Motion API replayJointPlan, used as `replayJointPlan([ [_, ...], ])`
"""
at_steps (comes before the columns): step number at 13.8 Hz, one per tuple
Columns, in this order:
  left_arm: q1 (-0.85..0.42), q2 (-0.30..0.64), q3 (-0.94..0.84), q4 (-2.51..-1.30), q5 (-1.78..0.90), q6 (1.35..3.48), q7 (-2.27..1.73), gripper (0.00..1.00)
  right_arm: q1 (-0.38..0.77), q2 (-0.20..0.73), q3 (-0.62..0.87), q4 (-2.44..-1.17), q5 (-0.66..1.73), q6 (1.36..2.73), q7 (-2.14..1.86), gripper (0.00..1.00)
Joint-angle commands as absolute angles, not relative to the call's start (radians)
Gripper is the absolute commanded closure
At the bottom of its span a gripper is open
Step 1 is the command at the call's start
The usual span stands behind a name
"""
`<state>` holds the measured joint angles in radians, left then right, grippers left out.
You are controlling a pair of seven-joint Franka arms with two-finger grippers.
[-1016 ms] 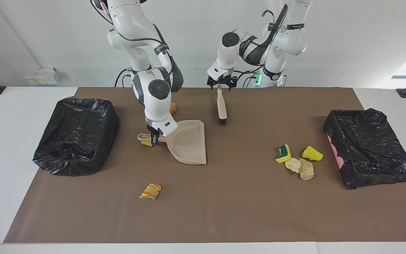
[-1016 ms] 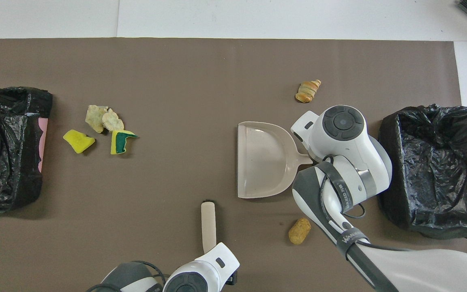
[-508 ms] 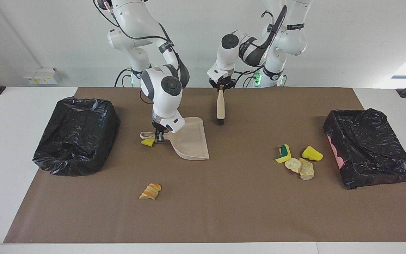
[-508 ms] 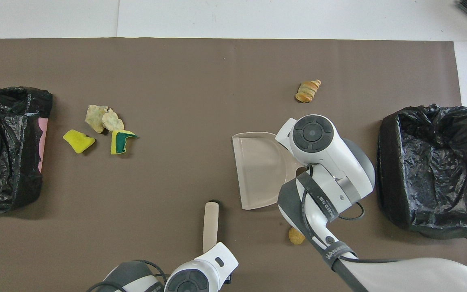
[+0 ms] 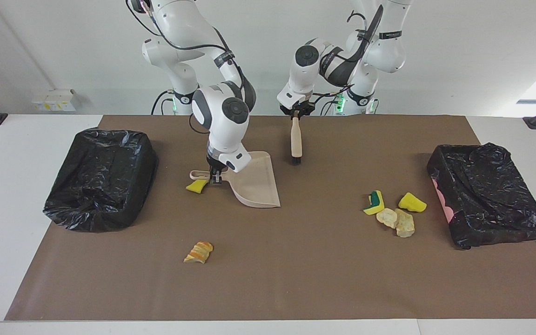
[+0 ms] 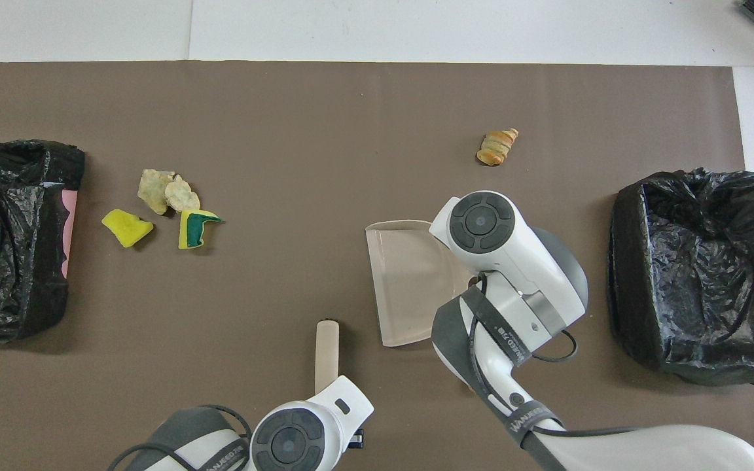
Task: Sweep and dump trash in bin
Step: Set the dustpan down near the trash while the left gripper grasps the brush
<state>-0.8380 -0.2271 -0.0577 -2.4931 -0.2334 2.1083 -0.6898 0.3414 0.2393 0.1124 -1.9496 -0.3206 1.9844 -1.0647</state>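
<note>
1. Trash: four chunks (image 5: 393, 211) lie clustered near the bin (image 5: 486, 195) at the left arm's end; an orange-striped chunk (image 5: 198, 252) lies alone farther out; a yellow chunk (image 5: 195, 186) sits just beside the dustpan's handle.
2. Right gripper (image 5: 215, 178) is clenched on the handle of the dustpan (image 5: 256, 184), which is raised and tilted.
3. Left gripper (image 5: 295, 113) is clamped on the brush (image 5: 296, 139), which hangs bristles down.
4. Second bin (image 5: 100, 179) stands at the right arm's end.

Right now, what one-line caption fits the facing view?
Right gripper grips the dustpan handle; left gripper holds the brush bristles down; sponge scraps await sweeping.
</note>
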Motion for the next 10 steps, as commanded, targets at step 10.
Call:
replayJointPlan([
  [10,-0.315,-0.305,-0.058,-2.283,-0.092,1.795,-0.185,1.00,0.477,0.276,0.150,-1.863,-0.282,1.945,-0.802,1.00],
])
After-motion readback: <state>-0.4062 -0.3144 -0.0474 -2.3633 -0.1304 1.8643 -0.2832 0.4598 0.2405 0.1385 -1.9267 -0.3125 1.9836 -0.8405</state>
